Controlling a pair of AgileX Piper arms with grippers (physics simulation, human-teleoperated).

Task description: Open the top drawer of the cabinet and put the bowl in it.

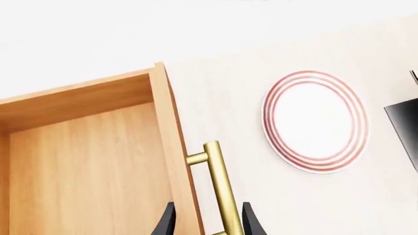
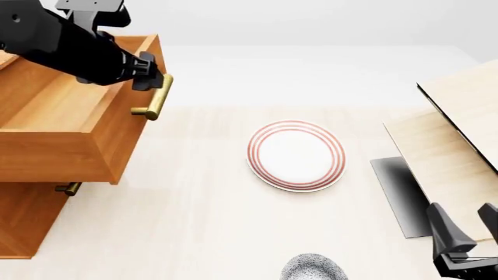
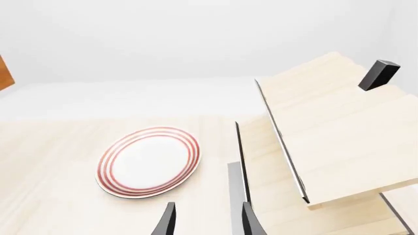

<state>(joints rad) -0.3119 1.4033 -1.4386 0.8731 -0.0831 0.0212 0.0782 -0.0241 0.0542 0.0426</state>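
The cabinet [image 2: 27, 221] stands at the left of the front view. Its top drawer [image 2: 116, 140] is pulled out and empty; it also shows in the left wrist view [image 1: 85, 166]. My left gripper [image 2: 153, 79] is open, with its fingers either side of the drawer's brass handle [image 1: 219, 181] and a gap between them and the bar. The speckled bowl [image 2: 314, 269] sits at the near table edge, cut off by the picture's bottom. My right gripper [image 2: 465, 224] is open and empty, right of the bowl; it also shows in the right wrist view [image 3: 209, 220].
A flat white plate with red rings [image 2: 295, 155] lies mid-table beyond the bowl. A pale light-wood structure [image 2: 459, 134] on a dark base [image 2: 397, 192] fills the right side. The second drawer's handle [image 2: 69, 188] shows under the open drawer.
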